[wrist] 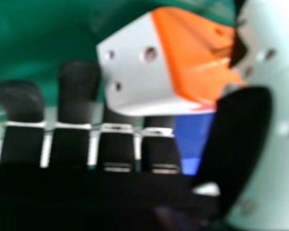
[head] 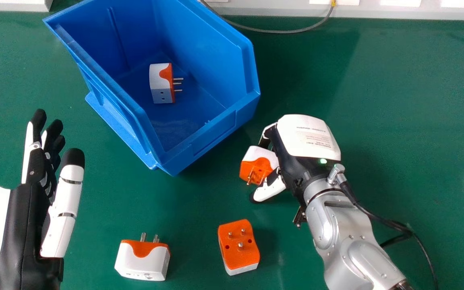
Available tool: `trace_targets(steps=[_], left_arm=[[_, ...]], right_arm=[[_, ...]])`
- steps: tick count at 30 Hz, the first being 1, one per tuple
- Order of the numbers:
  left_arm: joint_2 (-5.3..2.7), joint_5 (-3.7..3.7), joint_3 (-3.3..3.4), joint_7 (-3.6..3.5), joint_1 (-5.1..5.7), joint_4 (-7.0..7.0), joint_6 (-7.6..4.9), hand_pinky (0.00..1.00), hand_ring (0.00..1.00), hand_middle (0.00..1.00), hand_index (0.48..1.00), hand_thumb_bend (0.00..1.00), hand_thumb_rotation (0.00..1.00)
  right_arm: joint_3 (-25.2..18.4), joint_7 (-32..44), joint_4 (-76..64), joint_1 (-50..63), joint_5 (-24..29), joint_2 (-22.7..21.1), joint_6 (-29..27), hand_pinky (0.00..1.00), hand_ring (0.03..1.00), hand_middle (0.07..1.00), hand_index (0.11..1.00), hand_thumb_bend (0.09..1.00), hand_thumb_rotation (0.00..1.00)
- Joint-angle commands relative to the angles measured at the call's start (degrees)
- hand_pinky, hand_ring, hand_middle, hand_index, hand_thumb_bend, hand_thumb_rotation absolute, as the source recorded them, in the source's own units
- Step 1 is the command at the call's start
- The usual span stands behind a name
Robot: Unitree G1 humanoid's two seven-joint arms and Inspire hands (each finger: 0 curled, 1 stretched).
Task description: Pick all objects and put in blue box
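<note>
While one plug adapter (head: 161, 82) is kept inside the blue box (head: 216, 136), another, the orange-and-white plug adapter (head: 258, 161), is held by the right hand (head: 306, 137). It is pinched between the thumb and the bent fingers, with the hand part closed, just outside the box's near right side. The step in hand is judged to be the carrying of this second piece. Next, it should be lifted over the rim, brought left above the box floor, and let go.

Its prongs are pointed toward the near edge of the head view, and its white back is turned the far way. Its long axis seems to be laid from side to side with a slight tilt, though part is covered by the hand.

Two more, the white-sided adapter (head: 143, 259) and the prongs-up adapter (head: 239, 246), are left to be picked from the green table (head: 409, 100). The left hand (head: 20, 225) is held open and empty at the left.
</note>
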Motion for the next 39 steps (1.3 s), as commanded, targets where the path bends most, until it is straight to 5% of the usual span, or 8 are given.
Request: trace_targets(steps=[1,16,19,24,36,39], left_arm=[[0.33,0.23,0.35,0.34,-0.03,-1.40,-0.33,1.00,0.97,0.97,0.994,0.40,0.90],[0.46,0.32,0.55,0.38,-0.38,-1.70,-0.03,0.99,0.96,0.96,0.981,0.42,0.87],[0.67,-0.22,0.72,0.04,-0.76,-0.93,-0.75,0.99,0.96,0.96,0.982,0.42,0.87],[0.63,-0.17,0.77,0.08,-0.71,-1.38,-0.14,0.99,0.96,0.96,0.982,0.42,0.86],[0.87,0.31,0.96,0.17,-1.69,-0.78,-0.42,0.99,0.95,0.96,0.981,0.42,0.84],[1.00,-0.10,1.05,-0.05,-1.94,-0.16,-1.14,0.99,0.95,0.96,0.979,0.41,0.84]], right_arm=[[-0.33,0.61,2.30,1.91,0.30,-1.04,1.56,0.12,0.199,0.419,0.506,0.510,0.00],[-2.09,0.35,1.03,2.94,3.50,-1.17,0.48,0.09,0.158,0.416,0.493,0.512,0.00],[-2.21,0.39,1.26,2.78,3.47,-1.24,0.22,0.12,0.187,0.380,0.485,0.500,0.06],[-2.61,0.81,0.78,2.85,4.25,-1.51,-0.95,0.16,0.226,0.362,0.479,0.489,0.10],[-2.28,-0.13,2.62,1.61,4.40,-1.87,-2.03,0.06,0.118,0.185,0.470,0.489,0.12],[-1.89,-0.11,3.08,1.32,3.91,-2.06,-2.14,0.06,0.110,0.173,0.470,0.490,0.12]])
